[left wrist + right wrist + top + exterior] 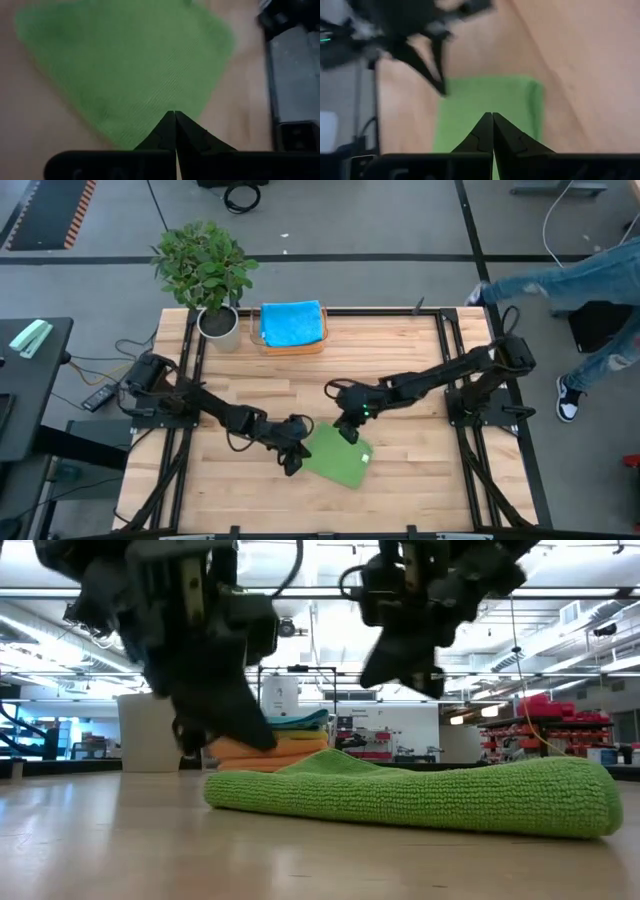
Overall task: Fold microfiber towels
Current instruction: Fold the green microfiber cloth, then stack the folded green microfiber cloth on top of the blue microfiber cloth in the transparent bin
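A green microfiber towel (pixel 340 458) lies folded on the wooden table near its front edge; in the low view (pixel 430 790) it is a flat thick pad. My left gripper (pixel 292 463) is shut and empty at the towel's left edge, its tips (pixel 262 740) a little above the cloth. My right gripper (pixel 350 435) is shut and empty over the towel's far edge, raised higher above it (pixel 385 675). Both wrist views show the fingertips meeting over the green cloth (pixel 130 65) (pixel 485 100). A blue towel (pixel 291 323) lies on top of a stack at the back.
The stack of folded towels, blue over orange (pixel 275 740), sits in a tray (pixel 293 345) at the table's far edge. A potted plant (pixel 205 265) stands to its left. A person (pixel 585 280) stands beyond the table's right side. Bare wood (pixel 420 370) lies between stack and towel.
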{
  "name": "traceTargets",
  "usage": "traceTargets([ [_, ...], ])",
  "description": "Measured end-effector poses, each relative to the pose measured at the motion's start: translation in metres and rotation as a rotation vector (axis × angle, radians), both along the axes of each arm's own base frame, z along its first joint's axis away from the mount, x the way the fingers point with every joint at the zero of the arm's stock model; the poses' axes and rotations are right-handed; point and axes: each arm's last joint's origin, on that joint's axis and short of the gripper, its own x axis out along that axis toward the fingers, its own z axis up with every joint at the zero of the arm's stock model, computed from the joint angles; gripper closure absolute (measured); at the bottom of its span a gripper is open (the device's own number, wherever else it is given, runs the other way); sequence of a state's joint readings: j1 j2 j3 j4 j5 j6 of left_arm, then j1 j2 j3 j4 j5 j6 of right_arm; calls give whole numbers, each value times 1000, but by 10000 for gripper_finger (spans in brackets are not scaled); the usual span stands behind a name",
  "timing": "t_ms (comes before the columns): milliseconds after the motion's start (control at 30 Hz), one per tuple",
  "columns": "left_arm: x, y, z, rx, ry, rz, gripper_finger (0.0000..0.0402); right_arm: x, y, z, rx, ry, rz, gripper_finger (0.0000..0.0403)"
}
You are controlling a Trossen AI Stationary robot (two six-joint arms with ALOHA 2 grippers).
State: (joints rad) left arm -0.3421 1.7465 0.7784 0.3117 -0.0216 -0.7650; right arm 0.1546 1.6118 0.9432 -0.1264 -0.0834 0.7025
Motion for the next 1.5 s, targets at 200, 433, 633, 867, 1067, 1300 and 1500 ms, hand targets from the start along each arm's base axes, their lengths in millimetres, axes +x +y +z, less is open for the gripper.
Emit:
traceTargets([
  [200, 0, -5, -25, 0, 77, 12, 393, 16, -5, -26, 17, -13, 128, 399],
  [433, 2, 15, -30, 76, 144, 9, 391, 24, -16, -65, 47, 91, 122, 399],
  [633, 3, 68, -19, 219, 184, -8, 396, 18, -21, -53, 54, 114, 98, 400],
  [867, 7, 144, 31, 323, 61, 68, 378, 11, -38, -17, 36, 18, 15, 400],
  [1067, 7, 150, 73, 312, -97, 6, 394, 2, -59, 9, 13, -47, -66, 400],
  [1300, 14, 101, 57, 236, -32, -64, 383, 14, -75, 0, 45, -125, 15, 400],
  [1500, 34, 48, 25, 179, -87, 42, 395, 17, -97, -31, 26, -48, 83, 400],
])
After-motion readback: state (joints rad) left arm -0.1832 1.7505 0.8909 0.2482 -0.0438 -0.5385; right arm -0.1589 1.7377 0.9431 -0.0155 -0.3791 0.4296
